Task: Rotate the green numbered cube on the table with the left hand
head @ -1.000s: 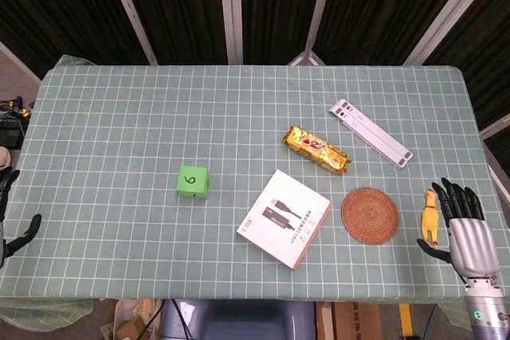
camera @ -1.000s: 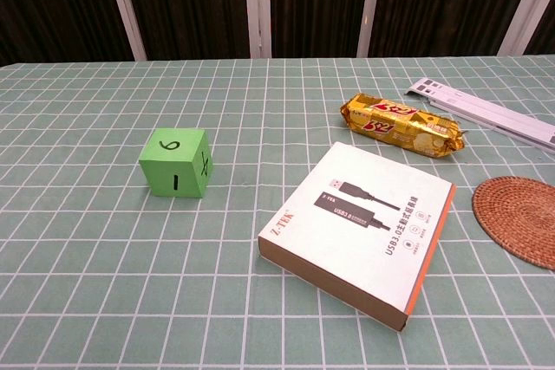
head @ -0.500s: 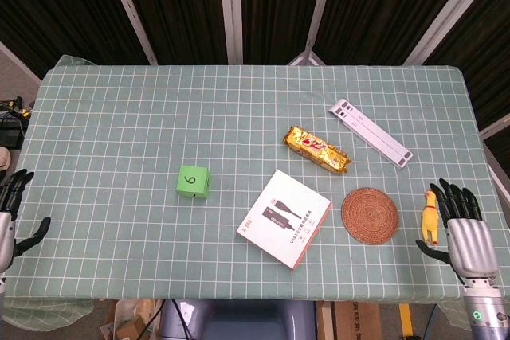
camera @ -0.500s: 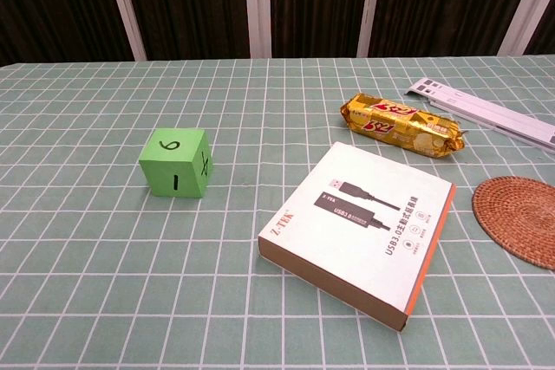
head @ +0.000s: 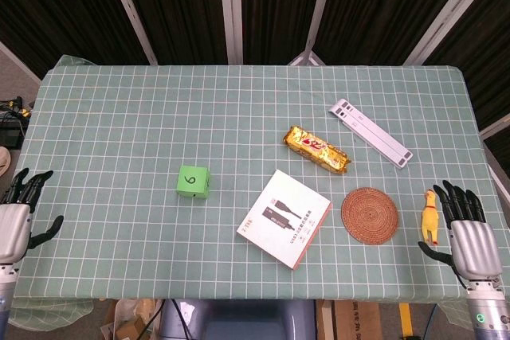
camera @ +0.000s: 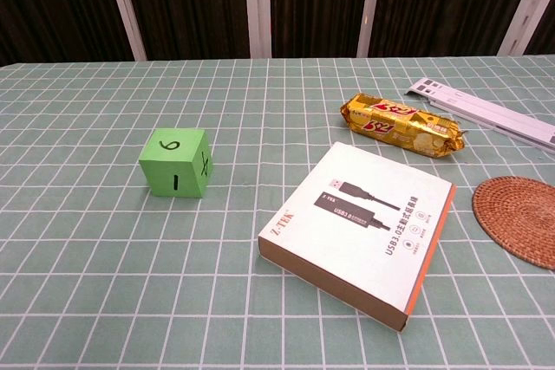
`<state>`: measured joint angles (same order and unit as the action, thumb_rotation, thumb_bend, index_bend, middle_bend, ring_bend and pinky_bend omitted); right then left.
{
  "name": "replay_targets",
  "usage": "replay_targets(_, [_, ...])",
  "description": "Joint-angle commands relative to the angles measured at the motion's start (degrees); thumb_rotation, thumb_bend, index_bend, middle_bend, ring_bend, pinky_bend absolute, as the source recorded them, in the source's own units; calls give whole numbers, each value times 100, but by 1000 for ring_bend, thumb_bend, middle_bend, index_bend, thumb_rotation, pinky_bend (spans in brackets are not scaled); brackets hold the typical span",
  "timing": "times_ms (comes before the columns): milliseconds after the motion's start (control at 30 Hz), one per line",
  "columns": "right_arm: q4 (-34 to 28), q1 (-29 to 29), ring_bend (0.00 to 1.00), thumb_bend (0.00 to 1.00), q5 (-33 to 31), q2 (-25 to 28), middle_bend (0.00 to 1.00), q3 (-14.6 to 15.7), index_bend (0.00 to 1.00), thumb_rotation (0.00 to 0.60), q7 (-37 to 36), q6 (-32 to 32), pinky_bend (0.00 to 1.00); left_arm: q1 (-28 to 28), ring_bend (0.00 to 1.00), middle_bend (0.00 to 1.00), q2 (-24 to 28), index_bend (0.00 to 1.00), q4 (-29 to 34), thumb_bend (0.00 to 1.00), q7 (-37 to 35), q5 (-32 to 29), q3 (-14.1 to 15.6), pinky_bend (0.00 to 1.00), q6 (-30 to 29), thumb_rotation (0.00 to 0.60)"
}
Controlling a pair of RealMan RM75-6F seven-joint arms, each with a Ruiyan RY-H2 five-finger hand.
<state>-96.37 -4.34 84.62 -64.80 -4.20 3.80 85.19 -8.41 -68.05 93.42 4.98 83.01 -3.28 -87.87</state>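
Observation:
The green numbered cube [head: 193, 183] [camera: 175, 163] sits on the checked table, left of centre, with a 6 on its top face and a 1 on the face toward me. My left hand [head: 17, 214] hovers at the table's left front corner, fingers spread, holding nothing, far to the left of the cube. At the front right corner my right hand [head: 466, 228] is also spread and empty. Neither hand shows in the chest view.
A white USB cable box [head: 284, 218] [camera: 359, 230] lies right of the cube. Beyond it are a gold snack bar [head: 316, 150] [camera: 402, 126], a round woven coaster [head: 370, 215] [camera: 520, 219], a white stand [head: 371, 132] [camera: 486, 113] and a yellow rubber chicken [head: 430, 217] beside my right hand.
My left hand has sunk, come further into view and moved inward over the table's left front corner. The right hand has stayed put. The cube has not moved.

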Motion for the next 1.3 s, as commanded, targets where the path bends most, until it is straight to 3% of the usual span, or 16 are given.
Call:
replay_targets(33, [0,-4,0,73,-9,-4,0,1,55,600,10,-16,0,-297,139,257,-104,119,-294,417,31,-331,-176,289,560,600])
replay_targets(167, [15,-37,0,72,-82,-42,0,-20,54,600,71,-93,0,-813,325,416,116,128,-252,523,275,-812,-297,468,1696,600])
replay_targets(267, [9,-63,0,72,-129,-77,0,-32,55,600,153,-144,0,-1132,529,604,164,141,-183,621,314,-1002,-441,636,2181,600])
replay_targets(367, [-3,-74,0,73,-140,-109,0,-31,55,600,234,-159,0,-1415,629,708,234,144,10,680,521,-1201,-490,706,2655,600])
replay_targets(533, [-15,-82,0,73,-189,-135,0,-37,55,600,299,-188,0,-1939,655,740,487,141,584,694,1233,-2091,-435,715,3695,600])
replay_targets(633, [-29,-88,0,73,-244,-133,0,-48,55,600,319,-220,0,-2258,673,760,471,140,779,710,1688,-2674,-424,718,3970,600])
replay_targets(933, [-19,-104,0,73,-287,-94,0,-57,55,600,247,-279,0,-2835,676,761,-57,139,972,726,2538,-3610,-249,722,3891,600])
replay_targets(1300, [-19,-97,0,73,-328,-74,0,-73,55,600,214,-276,0,-3255,676,761,-660,140,930,725,3021,-4006,-73,722,3586,600])
